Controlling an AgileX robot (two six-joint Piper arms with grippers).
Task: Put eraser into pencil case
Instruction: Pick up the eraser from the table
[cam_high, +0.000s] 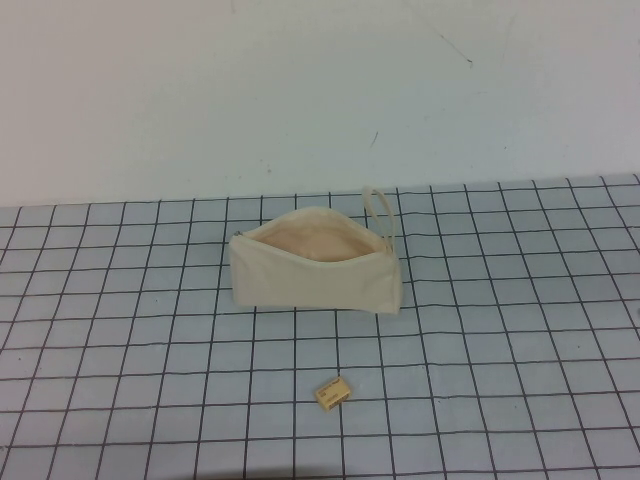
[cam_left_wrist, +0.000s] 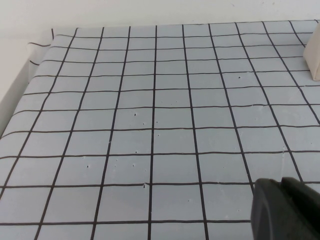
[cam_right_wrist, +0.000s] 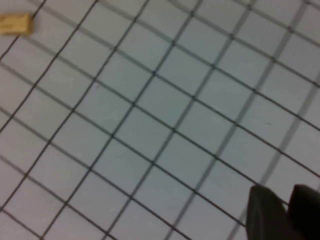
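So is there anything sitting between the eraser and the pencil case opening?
Nothing visible. The eraser lies on bare grid mat in front of the pencil case, whose mouth is unzipped. The left gripper and right gripper show only at their wrist views' edges, away from both.

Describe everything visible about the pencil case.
The pencil case is a cream-white fabric pouch, roughly wedge-shaped, standing on the gridded mat with its top gaping open, showing a pale peach lining. A small loop strap sticks up at its right end. The eraser lies apart, on the mat nearer the robot. Nothing touches the pouch but the mat. The left gripper and right gripper show only in their wrist views, away from it.
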